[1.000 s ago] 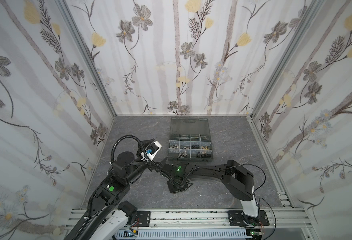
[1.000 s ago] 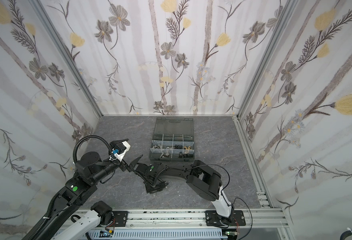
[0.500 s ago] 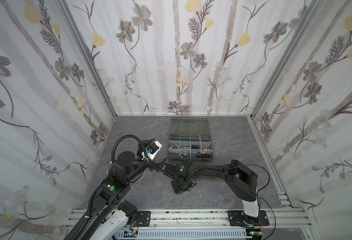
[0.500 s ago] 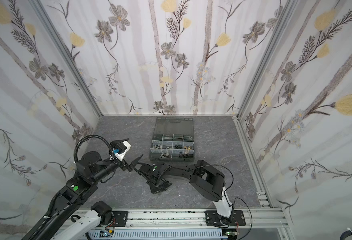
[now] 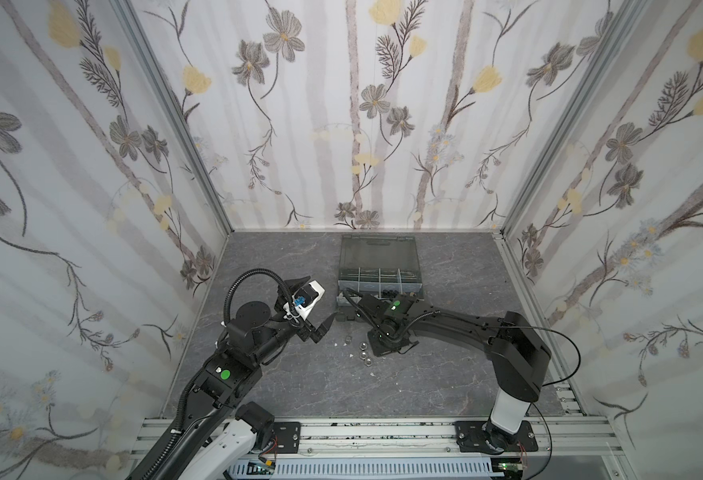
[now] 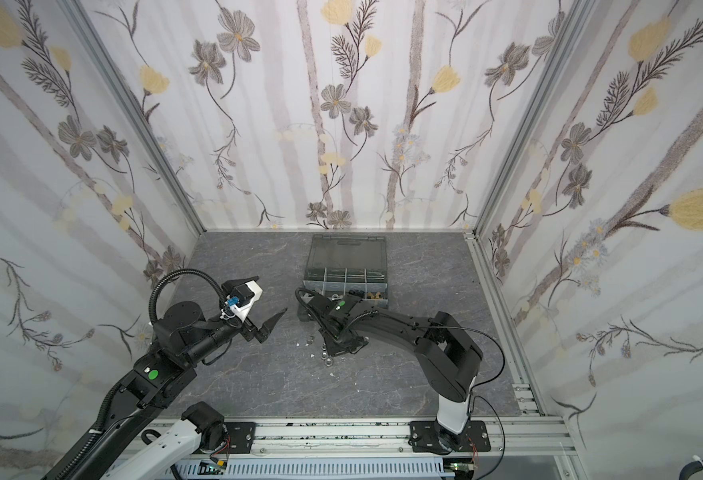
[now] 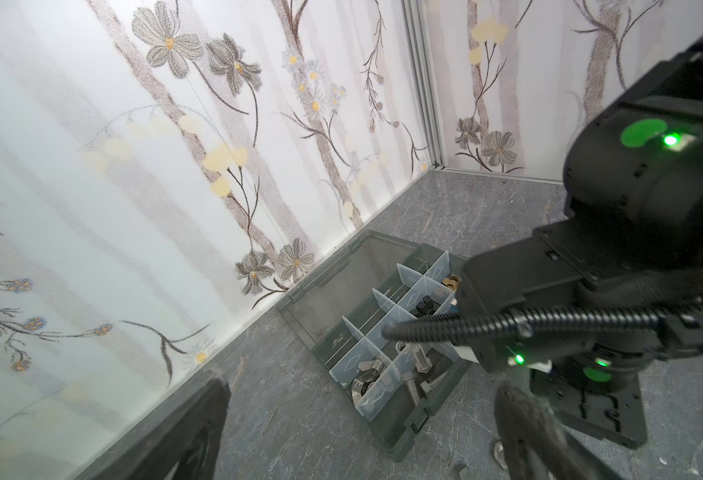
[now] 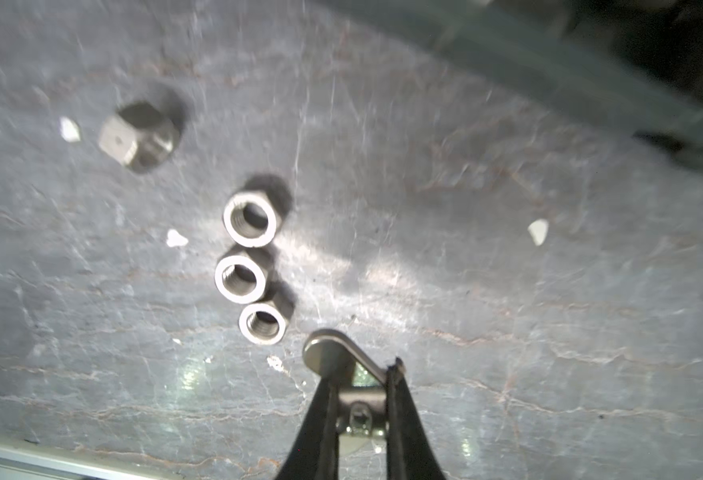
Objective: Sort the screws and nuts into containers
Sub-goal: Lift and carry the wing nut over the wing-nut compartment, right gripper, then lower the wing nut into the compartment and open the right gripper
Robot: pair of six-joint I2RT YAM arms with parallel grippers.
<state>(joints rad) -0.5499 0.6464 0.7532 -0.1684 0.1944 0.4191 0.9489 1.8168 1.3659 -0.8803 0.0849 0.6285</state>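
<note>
The right gripper [image 8: 360, 376] is down low by the table [image 8: 507, 291]. Its jaws are pinched tight on a silver wing nut [image 8: 329, 353]. Just beside it, three hex nuts [image 8: 239, 278] lie in a row on the grey top. A fourth hex nut [image 8: 136, 137] lies a bit further off. The left gripper [image 5: 323, 328] hangs near, jaws apart, holding nothing. Further back sits the case [image 7: 408, 432] with its lid open. One corner box [image 7: 368, 376] has wing nuts in it. The step looks like picking up the wing nut. Next it likely needs a lift, a carry to that box, then letting go over it
</note>
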